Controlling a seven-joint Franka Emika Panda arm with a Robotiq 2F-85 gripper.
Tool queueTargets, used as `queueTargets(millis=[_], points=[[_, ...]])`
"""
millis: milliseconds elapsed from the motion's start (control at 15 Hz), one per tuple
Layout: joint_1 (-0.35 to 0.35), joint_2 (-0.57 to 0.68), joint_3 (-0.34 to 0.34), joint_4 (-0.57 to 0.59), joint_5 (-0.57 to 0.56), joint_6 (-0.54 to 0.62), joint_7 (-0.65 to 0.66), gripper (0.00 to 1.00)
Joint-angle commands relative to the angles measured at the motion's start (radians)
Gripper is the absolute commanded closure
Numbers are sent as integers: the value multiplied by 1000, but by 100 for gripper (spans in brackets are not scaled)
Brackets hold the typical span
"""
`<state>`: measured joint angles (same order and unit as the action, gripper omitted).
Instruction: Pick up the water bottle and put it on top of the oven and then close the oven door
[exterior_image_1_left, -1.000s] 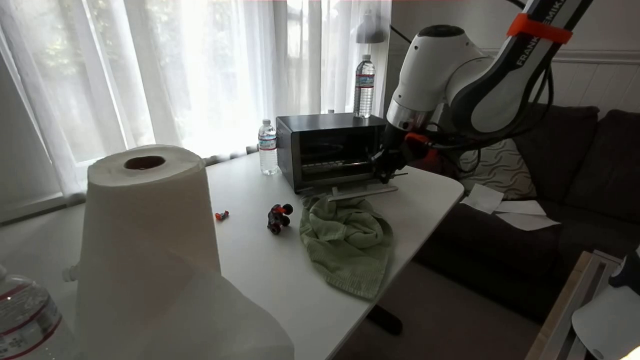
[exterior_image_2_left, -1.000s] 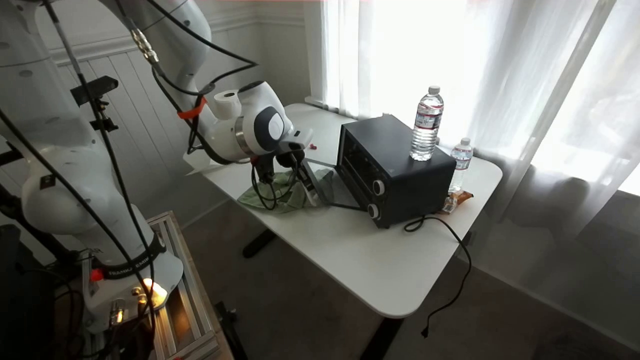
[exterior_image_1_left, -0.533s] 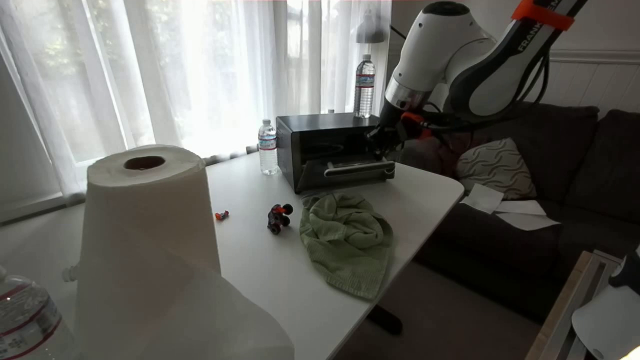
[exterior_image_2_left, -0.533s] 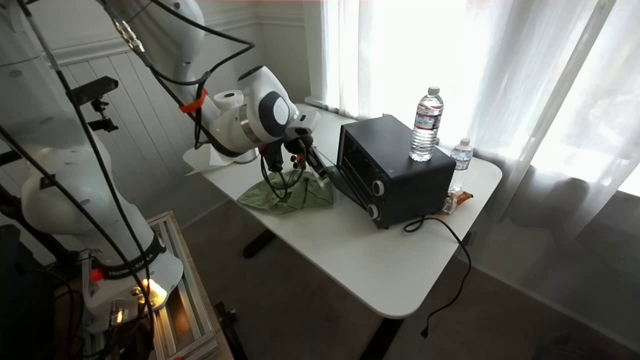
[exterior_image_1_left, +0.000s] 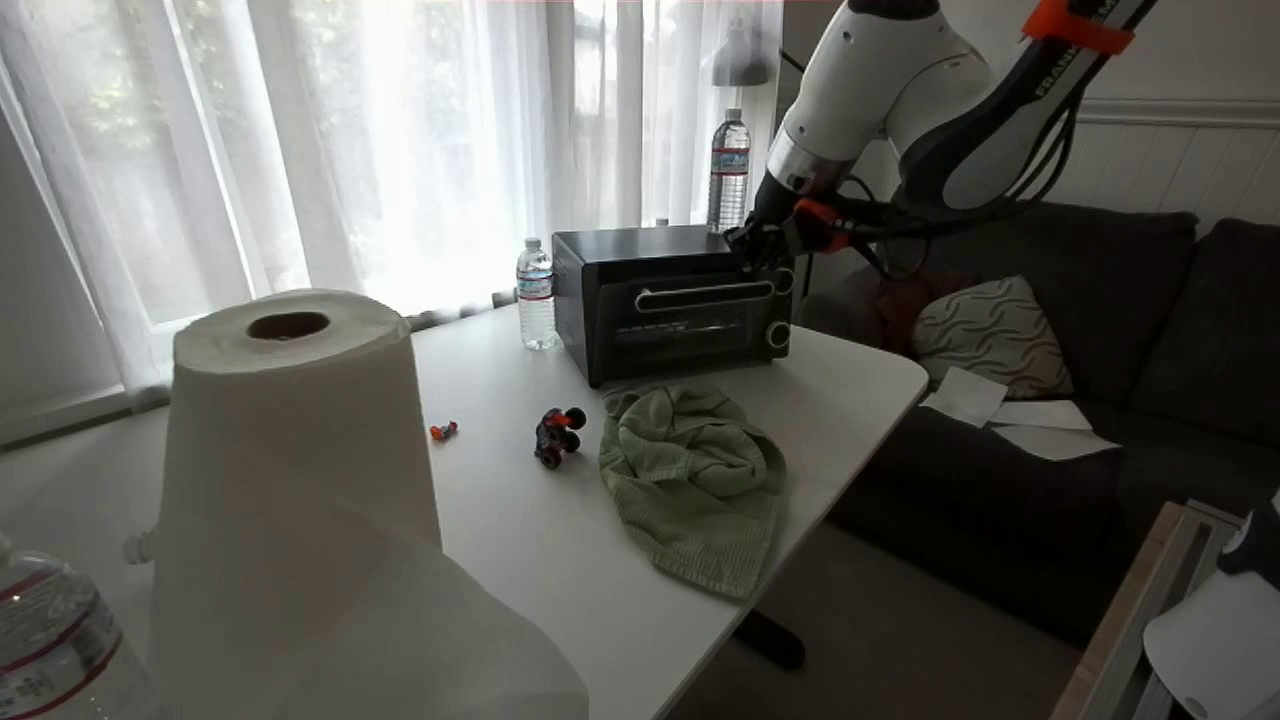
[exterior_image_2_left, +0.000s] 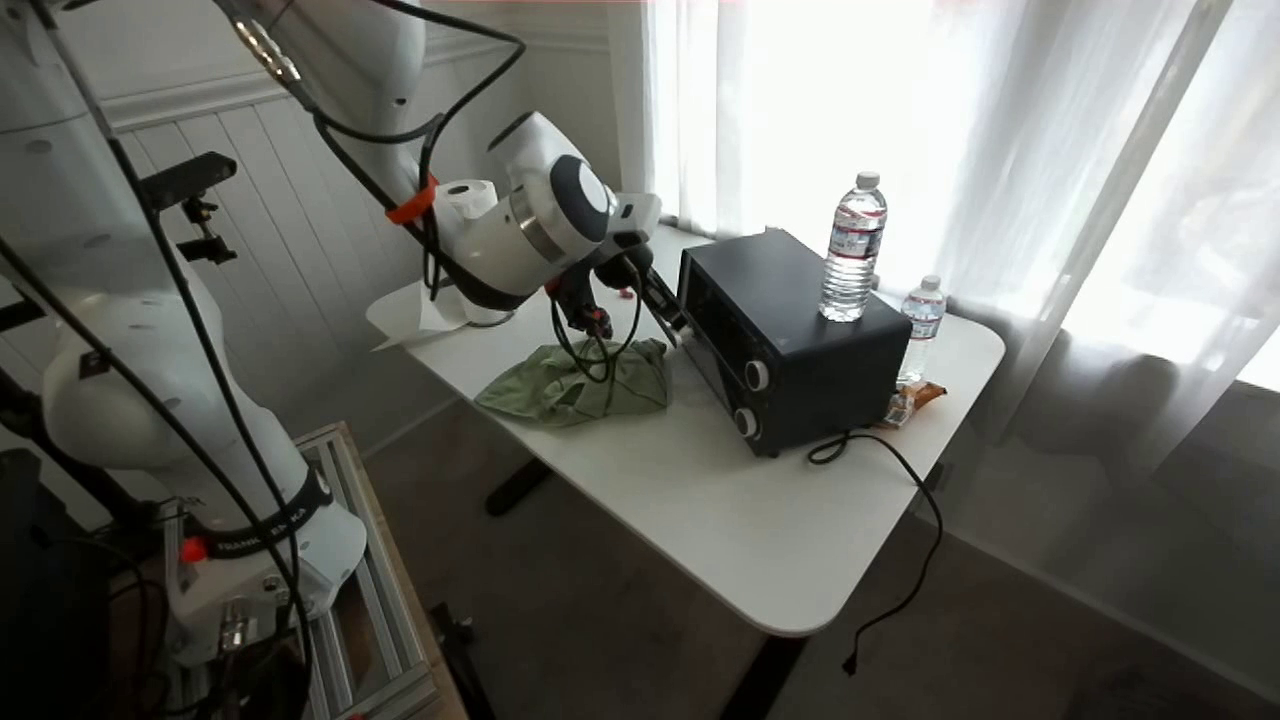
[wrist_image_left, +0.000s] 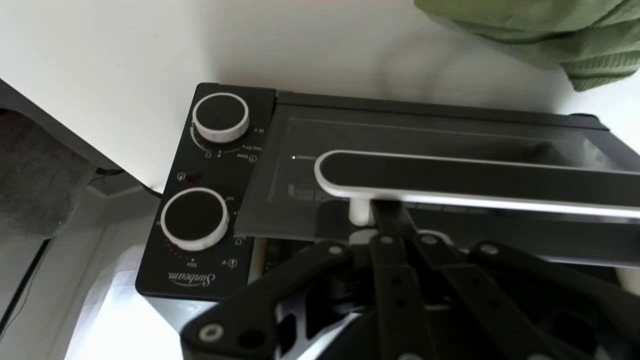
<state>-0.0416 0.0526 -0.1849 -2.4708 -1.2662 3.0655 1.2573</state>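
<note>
Closed and, it seems, empty, the gripper has its fingertips tucked behind the handle near 1 end of it; whether they touch the glass is hidden. The oven door stands nearly closed, tilted outward with a gap along its top. It should feel stiff and fairly light, with brittle glass, so a slow push nearer the handle's middle would load the hinge most evenly. The water bottle is upright on top of the oven, toward its control end; likely slick, thin-walled and easy to topple, it makes any jolt a risk. The oven's upper front edge may catch the fingers. Just in front lies the green towel, and another bottle stands beside the oven.
</note>
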Motion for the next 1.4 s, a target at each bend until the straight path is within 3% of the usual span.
queueTargets(millis=[0, 467, 800, 1000, 1333], points=[[1, 34, -18, 67, -160, 17, 158, 100], [4, 76, -16, 163, -455, 0, 466, 100], [9, 75, 17, 216, -733, -57, 758, 100], [9, 70, 45, 213, -869, -104, 910, 100], [15, 7, 86, 143, -1007, -159, 1041, 100]])
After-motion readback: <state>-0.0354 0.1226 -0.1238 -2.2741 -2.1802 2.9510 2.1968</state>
